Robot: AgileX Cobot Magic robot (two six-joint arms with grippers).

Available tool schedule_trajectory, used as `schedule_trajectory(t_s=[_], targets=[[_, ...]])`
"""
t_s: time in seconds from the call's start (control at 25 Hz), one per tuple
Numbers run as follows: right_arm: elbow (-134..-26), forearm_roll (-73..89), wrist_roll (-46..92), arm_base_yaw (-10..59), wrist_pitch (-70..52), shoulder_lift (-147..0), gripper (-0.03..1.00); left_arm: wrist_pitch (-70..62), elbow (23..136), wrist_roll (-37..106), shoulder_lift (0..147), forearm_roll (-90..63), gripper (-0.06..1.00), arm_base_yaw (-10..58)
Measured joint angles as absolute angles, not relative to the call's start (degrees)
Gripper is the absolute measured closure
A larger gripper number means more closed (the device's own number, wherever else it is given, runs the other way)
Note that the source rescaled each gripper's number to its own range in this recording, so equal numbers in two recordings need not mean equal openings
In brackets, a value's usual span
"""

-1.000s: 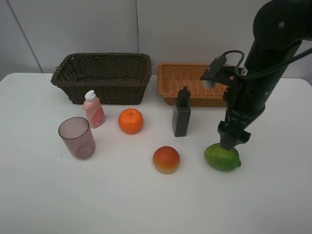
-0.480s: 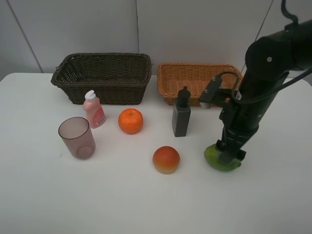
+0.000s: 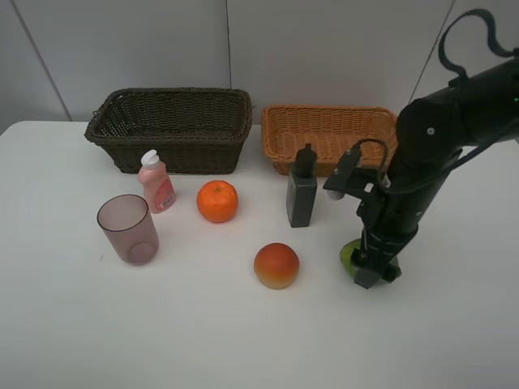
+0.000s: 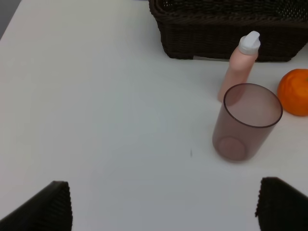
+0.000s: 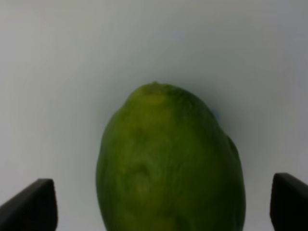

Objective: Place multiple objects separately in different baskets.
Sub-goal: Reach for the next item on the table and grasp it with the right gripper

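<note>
On white table (image 3: 73,340): baskets (image 3: 178,152), objects (image 3: 217,201)

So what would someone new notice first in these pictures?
The black right arm reaches down at the table's front right, its open fingers either side of the green lime. At the back stand two wicker baskets side by side, the dark brown basket left of the orange-tan basket.

White table (image 3: 243,340); pale wall (image 3: 324,49) behind, seemingly panelled.

High cam overlooks table (image 3: 203,340); wrist cams close, facing down.
</note>
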State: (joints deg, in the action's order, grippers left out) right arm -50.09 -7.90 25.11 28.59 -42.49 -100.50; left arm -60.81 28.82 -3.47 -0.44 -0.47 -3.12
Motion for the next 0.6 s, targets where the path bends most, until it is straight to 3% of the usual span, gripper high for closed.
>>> schedule_trajectory(t_s=[0.6], targets=[[-50.1,-8.2,25.1,28.6,-39.9,-104.7,-0.03,-60.8,28.8,-3.5,-0.4,-0.5,-0.05,-3.1]])
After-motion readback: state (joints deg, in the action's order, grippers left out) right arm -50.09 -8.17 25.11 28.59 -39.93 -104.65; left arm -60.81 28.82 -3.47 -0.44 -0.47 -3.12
